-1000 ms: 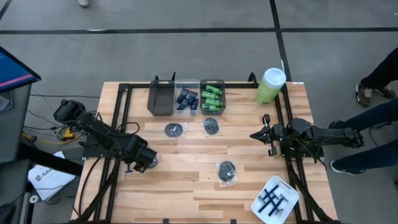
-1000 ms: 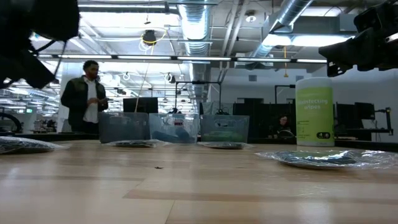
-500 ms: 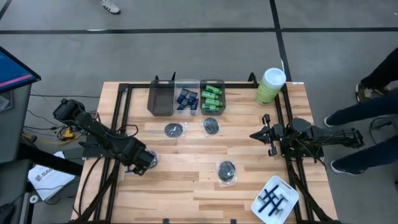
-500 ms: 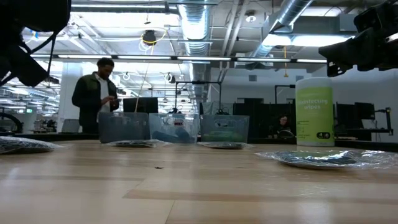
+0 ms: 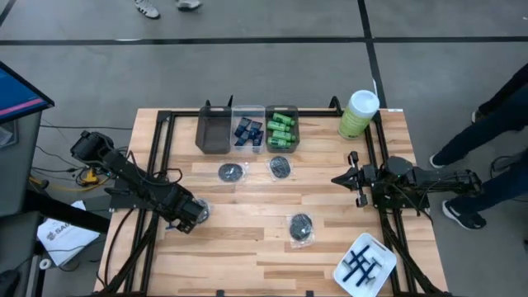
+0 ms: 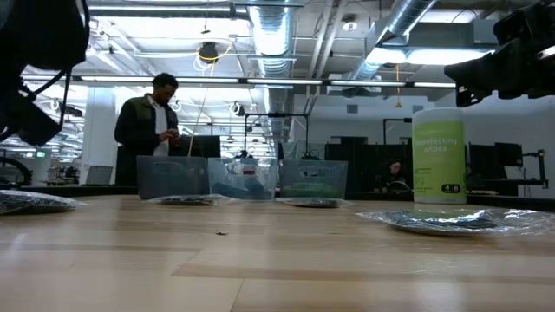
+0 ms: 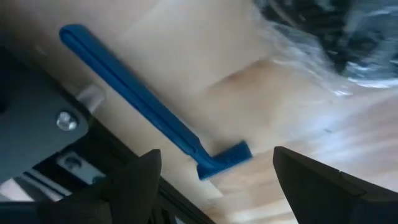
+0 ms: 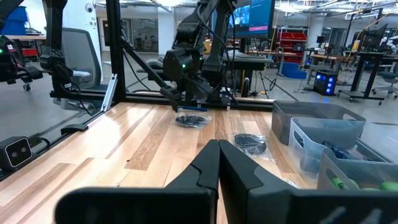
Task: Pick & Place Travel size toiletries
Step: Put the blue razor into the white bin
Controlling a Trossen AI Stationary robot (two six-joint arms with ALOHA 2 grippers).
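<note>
Left gripper (image 5: pixel 191 216), low over the table's left front area, with its two dark fingers (image 7: pixel 134 180) spread wide; between them, in the left wrist view, a thin blue razor (image 7: pixel 146 112) lies flat on the wooden table (image 5: pixel 247 239), untouched by either finger, and a crinkly dark packet (image 7: pixel 323 37) in clear wrap lies just beyond it. Right gripper (image 5: pixel 353 179), held above the table's right side and pointing toward the centre, with fingers (image 8: pixel 214 168) pressed fully together and nothing between them. Remaining toiletries: three more round dark grey packets on the boards, one (image 5: pixel 231 172) and a second (image 5: pixel 280 167) just in front of the bins, a third (image 5: pixel 301 227) nearer the front edge. Three bins stand side by side at the far edge: a dark grey bin (image 5: pixel 213 130), a clear bin (image 5: pixel 247 115) with dark navy tubes (image 5: pixel 247 132), and a bin of green mini bottles (image 5: pixel 281 129). A white tray (image 5: pixel 346 276) at the front right corner carries dark items; a green canister (image 5: pixel 358 114) with white lid stands at the far right corner. A person (image 6: pixel 156 130) stands in the room beyond.
</note>
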